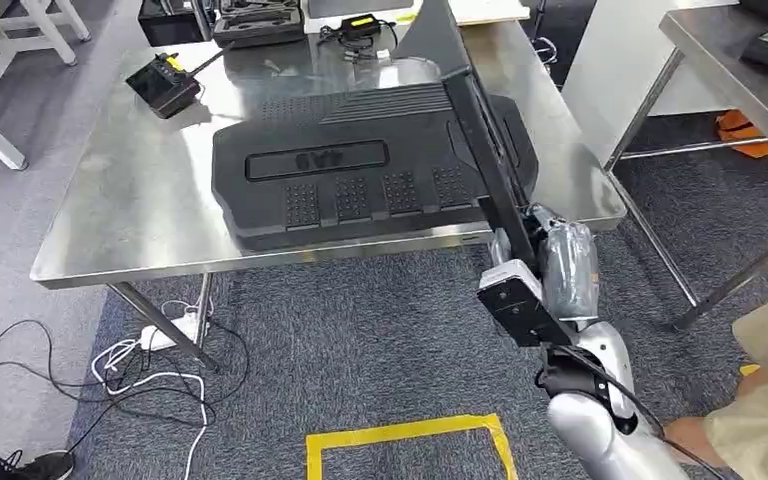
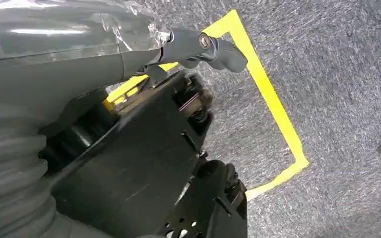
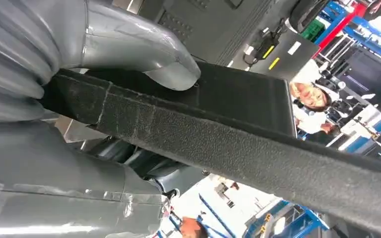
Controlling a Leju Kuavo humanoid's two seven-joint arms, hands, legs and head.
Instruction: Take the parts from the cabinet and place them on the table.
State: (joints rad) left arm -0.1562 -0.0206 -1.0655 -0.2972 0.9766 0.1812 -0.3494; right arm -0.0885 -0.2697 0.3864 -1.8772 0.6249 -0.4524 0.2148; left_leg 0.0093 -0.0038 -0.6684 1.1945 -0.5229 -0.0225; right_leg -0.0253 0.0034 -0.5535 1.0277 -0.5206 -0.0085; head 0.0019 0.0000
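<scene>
A small black remote (image 1: 165, 82) sits on the steel table (image 1: 110, 210). A big black part (image 1: 360, 165) lies flat there. The right hand (image 1: 550, 262) holds a thin black panel (image 1: 480, 130) on edge, fingers wrapped around it. The left hand (image 2: 198, 47) hangs over the carpet, fingers maybe curled.

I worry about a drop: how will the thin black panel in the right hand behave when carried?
The panel looks stiff, showing no sag. It is long and gripped by the right hand at one end, so it may swing. Its rough edge probably resists slipping.
</scene>
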